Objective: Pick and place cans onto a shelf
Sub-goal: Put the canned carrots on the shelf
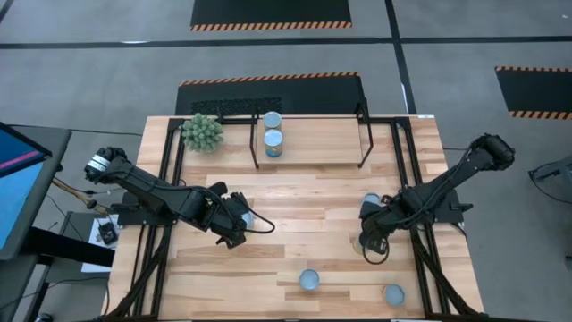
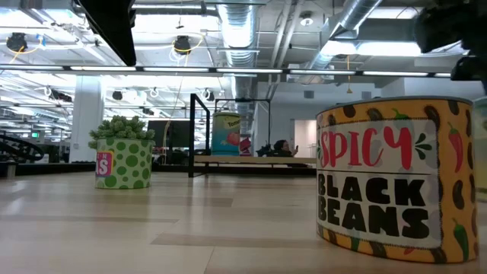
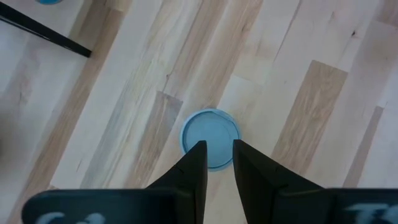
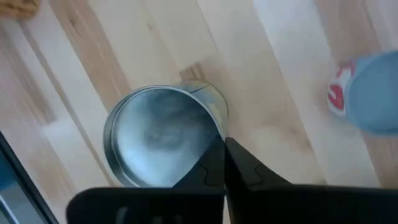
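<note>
- Where the wood bench spreads under both arms, the shelf stands at its far edge with two cans on its board.
- Left tool hovers over a blue-topped can, fingers slightly parted, gripping nothing.
- Right tool hangs above a silver-topped can, fingers pressed together, empty.
- Two more cans sit near the front edge.
- Green plant rests beside the shelf.

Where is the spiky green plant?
In the high view, the plant sits at the table's far left corner, just left of the shelf holding two cans.
</note>
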Motion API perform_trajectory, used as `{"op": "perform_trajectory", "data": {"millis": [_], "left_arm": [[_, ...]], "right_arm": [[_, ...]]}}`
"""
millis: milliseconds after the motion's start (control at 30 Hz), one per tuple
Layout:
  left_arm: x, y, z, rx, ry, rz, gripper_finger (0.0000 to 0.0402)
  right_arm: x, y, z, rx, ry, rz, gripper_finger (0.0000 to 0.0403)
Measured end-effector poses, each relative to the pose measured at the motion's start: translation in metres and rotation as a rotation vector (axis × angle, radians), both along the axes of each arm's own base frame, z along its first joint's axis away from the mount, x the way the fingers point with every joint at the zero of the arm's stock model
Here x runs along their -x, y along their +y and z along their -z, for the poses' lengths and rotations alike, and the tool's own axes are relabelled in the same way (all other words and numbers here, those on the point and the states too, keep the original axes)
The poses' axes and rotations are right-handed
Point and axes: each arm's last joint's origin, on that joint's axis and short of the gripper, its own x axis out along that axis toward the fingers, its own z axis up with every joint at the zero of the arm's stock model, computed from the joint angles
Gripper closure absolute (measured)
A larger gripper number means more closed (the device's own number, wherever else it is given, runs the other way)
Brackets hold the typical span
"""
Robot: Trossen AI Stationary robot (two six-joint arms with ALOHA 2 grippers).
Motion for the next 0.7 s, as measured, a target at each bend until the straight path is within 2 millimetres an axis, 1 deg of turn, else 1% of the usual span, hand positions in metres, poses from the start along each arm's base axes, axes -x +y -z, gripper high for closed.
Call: {"op": "perform_trajectory", "data": {"millis": [100,167,267,400,533,600,700], "left_arm": [[0.0,0.0,0.0,0.0,0.0,0.0,0.0336],[0.0,0.0,0.0,0.0,0.0,0.0,0.0336],[0.0,0.0,0.0,0.0,0.0,-0.001,0.0336],[0.0,0.0,0.0,0.005,-0.003,-0.012,0.0336],[0.0,0.0,0.0,0.015,-0.013,-0.037,0.0336],[-0.001,0.0,0.0,0.003,-0.026,-0.054,0.0336],[-0.001,0.001,-0.001,-0.026,-0.047,-0.079,0.0336]], "right_arm": [[-0.003,-0.003,-0.001,-0.006,-0.014,0.018,0.0397],[-0.007,-0.004,-0.006,-0.007,-0.03,0.012,0.0398],[-0.014,-0.006,-0.023,-0.022,-0.079,0.006,0.0399],[-0.023,-0.012,-0.054,-0.035,-0.156,-0.004,0.04],[-0.034,-0.028,-0.082,-0.006,-0.26,-0.001,0.0401],[-0.041,-0.04,-0.094,0.042,-0.32,0.0,0.0401],[-0.051,-0.064,-0.104,0.135,-0.366,0.011,0.0402]]}}
